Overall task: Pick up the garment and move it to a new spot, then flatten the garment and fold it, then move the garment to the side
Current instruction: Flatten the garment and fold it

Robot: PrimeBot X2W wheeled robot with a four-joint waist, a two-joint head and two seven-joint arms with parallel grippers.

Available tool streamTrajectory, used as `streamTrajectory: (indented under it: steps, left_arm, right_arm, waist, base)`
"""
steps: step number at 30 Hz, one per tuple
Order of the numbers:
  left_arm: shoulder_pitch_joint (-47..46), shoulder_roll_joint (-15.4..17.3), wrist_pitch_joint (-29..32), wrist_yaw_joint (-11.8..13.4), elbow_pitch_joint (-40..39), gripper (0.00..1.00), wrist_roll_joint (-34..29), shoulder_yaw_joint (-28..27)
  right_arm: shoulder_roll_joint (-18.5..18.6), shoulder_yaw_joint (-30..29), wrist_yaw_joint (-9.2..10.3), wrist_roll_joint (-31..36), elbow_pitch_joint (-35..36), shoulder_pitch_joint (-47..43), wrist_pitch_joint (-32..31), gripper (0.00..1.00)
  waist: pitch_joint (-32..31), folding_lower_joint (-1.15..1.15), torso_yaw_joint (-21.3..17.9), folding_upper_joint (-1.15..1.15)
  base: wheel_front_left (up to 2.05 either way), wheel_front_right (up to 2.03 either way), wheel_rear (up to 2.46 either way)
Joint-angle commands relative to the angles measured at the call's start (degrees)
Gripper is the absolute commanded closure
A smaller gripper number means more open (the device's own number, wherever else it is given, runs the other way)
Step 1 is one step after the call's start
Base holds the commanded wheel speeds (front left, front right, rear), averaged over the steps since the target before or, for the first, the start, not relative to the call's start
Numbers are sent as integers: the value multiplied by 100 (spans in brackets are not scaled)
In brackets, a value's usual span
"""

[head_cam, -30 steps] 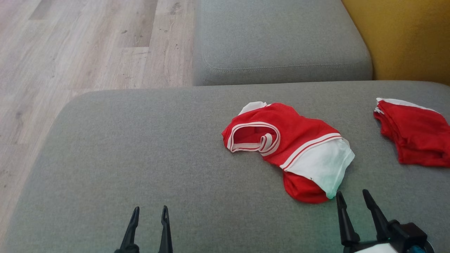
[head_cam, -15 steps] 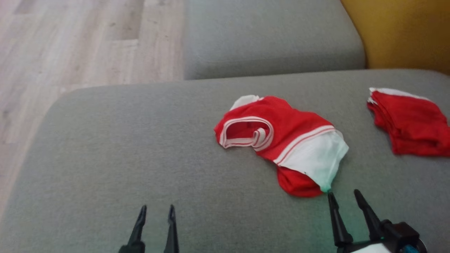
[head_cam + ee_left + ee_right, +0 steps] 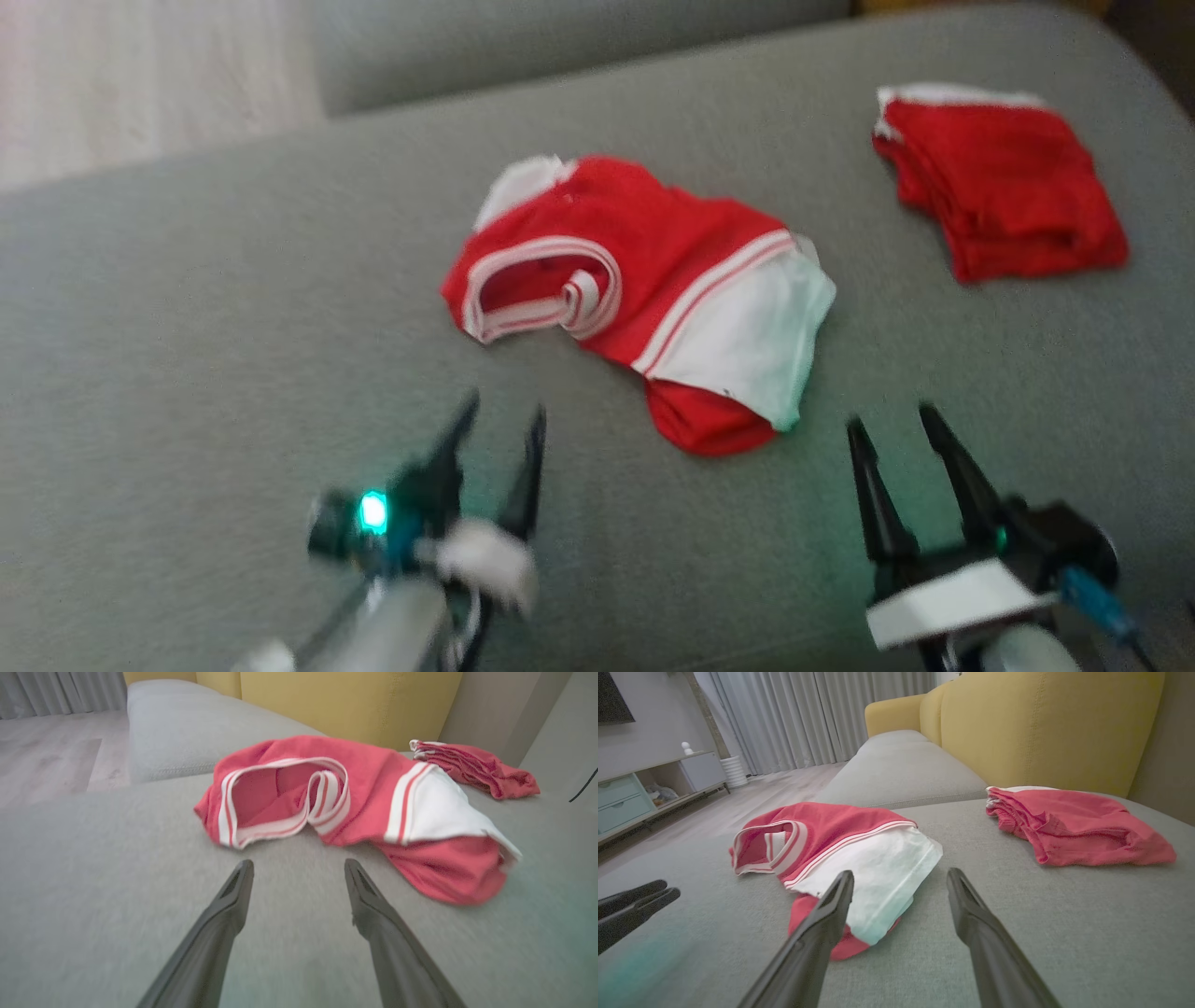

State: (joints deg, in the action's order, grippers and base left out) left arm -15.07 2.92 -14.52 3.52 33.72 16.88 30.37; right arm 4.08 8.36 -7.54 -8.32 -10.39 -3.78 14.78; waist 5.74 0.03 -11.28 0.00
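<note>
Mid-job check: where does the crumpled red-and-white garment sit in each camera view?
Head view: garment at centre, a little above the middle.
Left wrist view: garment centre to right, in the upper half.
Right wrist view: garment left of centre, at mid-height.
Shared landmark: the folded red pile, lying to the garment's right in all three.

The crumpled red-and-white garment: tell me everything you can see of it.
The garment looks like thin red knit with a white panel edged by a red-and-white striped band, and a striped ribbed opening gaping at its left end. It lies crumpled and doubled over, a red lobe poking out under the white panel on the near side. It rests on the gray cushion; the left gripper and right gripper, both open, sit apart from it.
</note>
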Motion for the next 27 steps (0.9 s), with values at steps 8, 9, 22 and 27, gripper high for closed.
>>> streamTrajectory:
  steps: [8, 9, 22, 27]
  left_arm:
    - [-1476, -4, -48, -99, 881, 0, 335, -73]
    - [-1584, -4, -48, -129, 1005, 0, 371, -68]
    - [-2051, -3, -48, -404, 1048, 100, 117, -265]
    - [-2075, -3, -48, -657, 544, 100, 10, -200]
  right_arm:
    - [-55, 240, 5, -17, 232, 653, 22, 0]
    - [-65, 238, 5, -22, 237, 674, 22, 0]
    - [-115, 230, 5, -44, 153, 764, 22, 0]
    - [-118, 252, 5, -82, 115, 786, 22, 0]
  waist:
    - [1113, -3, -1047, 0]
    - [1150, -3, -1092, 0]
    - [1213, -3, -1163, 0]
    - [1057, -3, -1130, 0]
  base:
    - [0, 0, 0]
    - [0, 0, 0]
    - [0, 0, 0]
    - [0, 0, 0]
